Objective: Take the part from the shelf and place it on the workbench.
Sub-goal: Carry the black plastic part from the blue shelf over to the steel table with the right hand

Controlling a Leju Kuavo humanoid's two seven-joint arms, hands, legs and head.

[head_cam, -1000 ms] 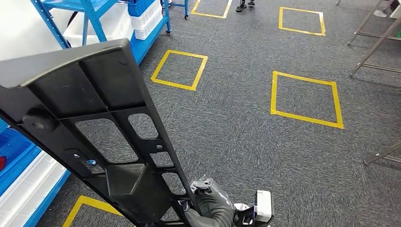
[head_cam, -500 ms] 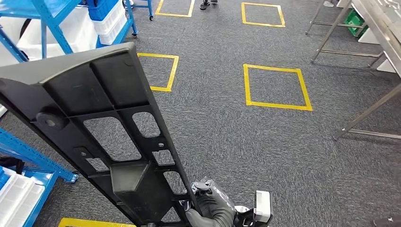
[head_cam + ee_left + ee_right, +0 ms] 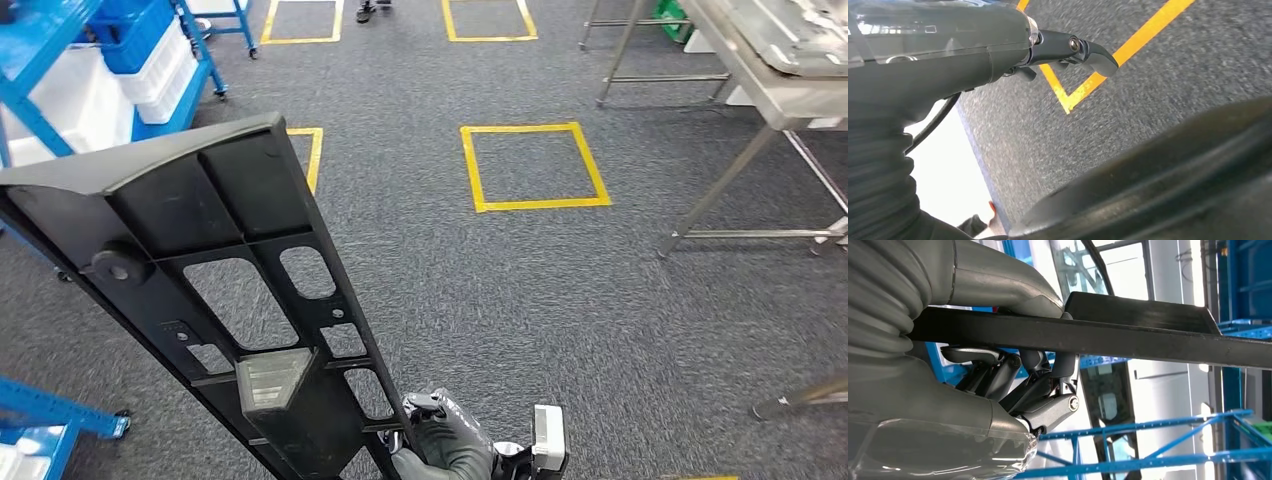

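The right hand clasps the lower edge of the long black part, thumb over the rim and fingers under, so it rides tilted above the floor, off the shelf. The left hand holds nothing. The tabletop stands ahead to the right, probably the goal.

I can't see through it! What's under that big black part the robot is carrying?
Through the black part's holes, grey carpet shows. The right hand grips its lower edge. Whatever lies beneath its solid areas is covered.
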